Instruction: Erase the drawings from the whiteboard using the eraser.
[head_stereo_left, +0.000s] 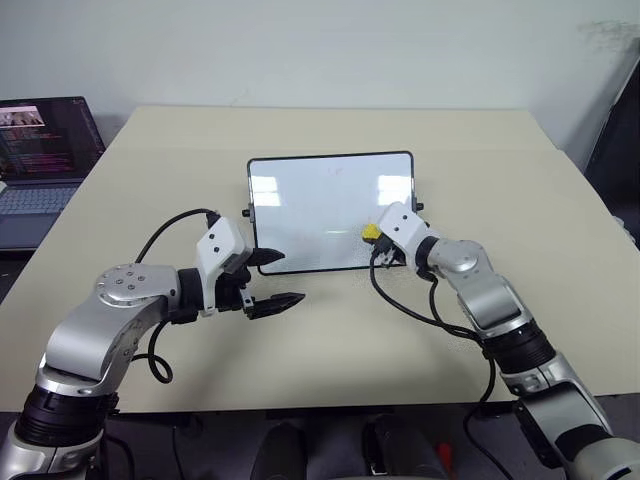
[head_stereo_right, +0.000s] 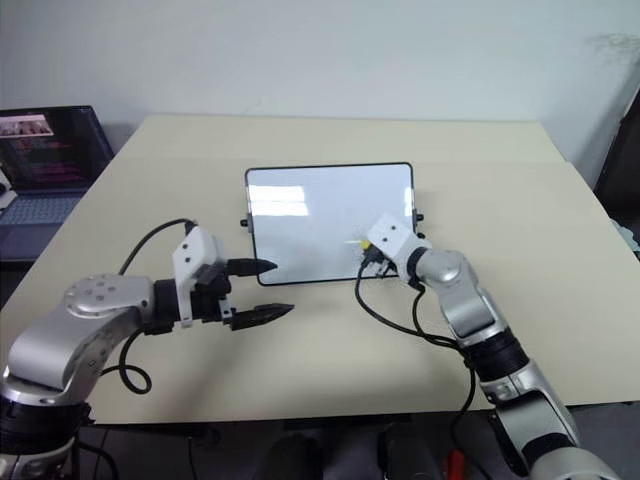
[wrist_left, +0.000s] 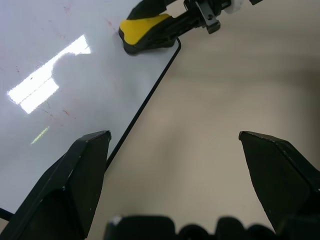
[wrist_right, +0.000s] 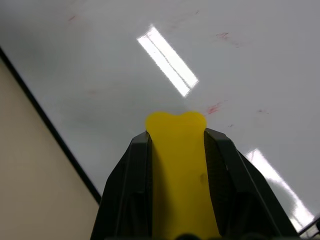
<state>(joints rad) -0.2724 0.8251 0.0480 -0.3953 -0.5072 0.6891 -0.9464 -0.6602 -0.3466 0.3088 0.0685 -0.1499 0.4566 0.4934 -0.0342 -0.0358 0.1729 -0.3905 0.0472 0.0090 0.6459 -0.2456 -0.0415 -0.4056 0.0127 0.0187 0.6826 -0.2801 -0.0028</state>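
A: Since the eraser (head_stereo_left: 370, 232) is clamped between the fingers of the right gripper (wrist_right: 176, 150), where does it sit against the whiteboard (head_stereo_left: 310, 200)?

B: It rests near the board's near right corner, just inside the black frame, with its yellow end poking out ahead of the fingers. Its long axis runs along the gripper, pointing inward across the board toward the far left.

A: And the drawings (wrist_right: 214, 108)?

B: Only faint red traces show. The right wrist view has a small red fleck just ahead of the eraser's tip, and a few paler smudges farther on. So the remaining marks lie ahead of the eraser, along the line it points, and a push forward across the glossy surface looks like the move that matters.

A: Which arm is nearer?

B: The right arm, clearly; it already carries the tool over the board. The left gripper (head_stereo_left: 270, 282) hangs off the board's near left corner, its fingers spread wide apart and holding nothing.

A: The surroundings?

B: The whiteboard lies flat on a pale beige desk (head_stereo_left: 500, 180), roughly central, reflecting ceiling lights. A laptop (head_stereo_left: 40, 160) stands open at the far left edge, well apart. A plain light wall rises behind.
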